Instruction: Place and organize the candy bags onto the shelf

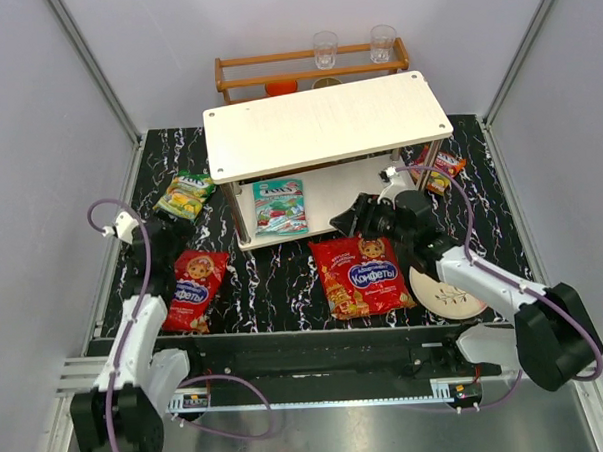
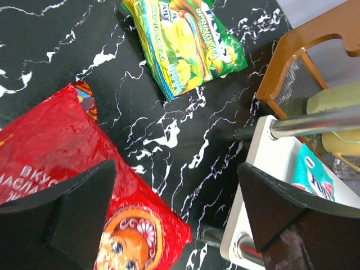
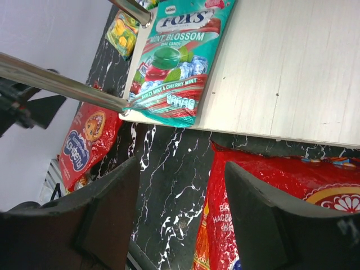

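Far left: my L pincer [image 1: 162,240] hangs released, jaws wide w/ nothing between them, low over the black surface [image 1: 274,277]. The wrist view puts it above the top corner of the left big red bag [image 1: 194,289], w/ the green-yellow bag [image 1: 185,196] just beyond. Both lie flat on the surface, left of the shelf [image 1: 327,120]. I read that pose as lining up a pick on one of the two; can't tell which. Wide jaws suit the red bag: it's broad & slick, so I'd pinch an edge, not span it.

Middle: the teal bag [image 1: 280,207] lies flat on the shelf's lower tier near the front-left post, its lower edge right at the board's front lip. So one of five is in; the other four are off the shelf.

Right of centre: the second big red bag [image 1: 362,275] lies flat on the surface just in front of the shelf. R pincer [image 1: 356,216] hovers over its top edge, close to the lower tier's front, also released, nothing gripped. Prob. there to take that bag. A low entry is needed, since the top board overhangs.

Far right: the small red-orange bag [image 1: 441,168] sits just beside the shelf's right end, apparently on the surface. The plate [image 1: 447,295] lies partly under the R forearm, not my concern.
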{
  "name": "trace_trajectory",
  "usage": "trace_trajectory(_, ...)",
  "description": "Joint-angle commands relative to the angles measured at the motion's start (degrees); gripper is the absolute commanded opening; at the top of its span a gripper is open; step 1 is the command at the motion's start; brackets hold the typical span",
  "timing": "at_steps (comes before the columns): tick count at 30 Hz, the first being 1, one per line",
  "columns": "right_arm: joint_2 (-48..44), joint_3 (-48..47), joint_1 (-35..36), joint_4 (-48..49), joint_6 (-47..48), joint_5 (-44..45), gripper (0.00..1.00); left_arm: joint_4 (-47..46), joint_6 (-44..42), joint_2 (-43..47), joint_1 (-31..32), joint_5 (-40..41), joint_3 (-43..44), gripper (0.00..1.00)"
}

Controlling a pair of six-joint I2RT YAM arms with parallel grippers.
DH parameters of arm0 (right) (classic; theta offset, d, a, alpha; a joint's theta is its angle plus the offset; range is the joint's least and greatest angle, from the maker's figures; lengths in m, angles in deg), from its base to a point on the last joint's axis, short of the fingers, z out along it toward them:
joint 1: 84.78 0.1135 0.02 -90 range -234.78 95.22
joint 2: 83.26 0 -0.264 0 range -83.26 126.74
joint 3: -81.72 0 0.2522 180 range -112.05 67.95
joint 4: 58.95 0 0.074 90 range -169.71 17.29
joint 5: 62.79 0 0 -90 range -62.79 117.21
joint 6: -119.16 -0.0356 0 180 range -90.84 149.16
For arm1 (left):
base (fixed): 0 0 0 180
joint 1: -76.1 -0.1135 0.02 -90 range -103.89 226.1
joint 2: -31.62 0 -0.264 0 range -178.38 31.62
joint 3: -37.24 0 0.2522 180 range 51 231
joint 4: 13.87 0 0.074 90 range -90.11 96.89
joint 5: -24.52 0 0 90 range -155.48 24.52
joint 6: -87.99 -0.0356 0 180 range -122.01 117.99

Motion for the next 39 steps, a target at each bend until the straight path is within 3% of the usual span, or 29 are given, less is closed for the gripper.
trace_trajectory(1,-5.71,1.5,-0.19,-3.51,0.73,2.87,0.7,-13.31,-1.08,-9.65,-5.99,-10.76,3.24,0.92)
trace_trajectory(4,-8.7,2.73,-0.1,-4.21,0.38,3.39,0.7,-17.18,0.94,-16.95,-8.89,-12.52,5.71,0.89)
trace_trajectory(10,-11.17,3.53,-0.1,-4.74,0.64,3.84,0.71,-21.58,3.76,-28.03,-10.57,-10.77,10.37,0.7)
trace_trajectory(22,-11.61,3.18,-0.1,-4.92,1.35,4.45,0.72,-21.76,5.16,-44.55,-10.65,-7.52,18.55,0.68)
trace_trajectory(26,-11.08,2.65,-0.1,-5.18,1.7,4.28,0.72,-22.28,6.4,-49.57,-10.65,-8.39,20.82,0.72)
trace_trajectory(34,-10.9,3.26,-0.19,-5.27,2.4,5.42,0.73,-23.87,7.28,-56.78,-10.65,-9.8,23.82,0.69)
trace_trajectory(38,-10.55,3.44,-0.19,-4.92,2.31,5.68,0.73,-24.57,6.66,-57.13,-10.65,-9.97,24.17,0.51)
trace_trajectory(39,-10.55,3.44,-0.19,-4.92,2.4,5.68,0.73,-24.48,6.49,-57.13,-10.65,-10.15,24.26,0.41)
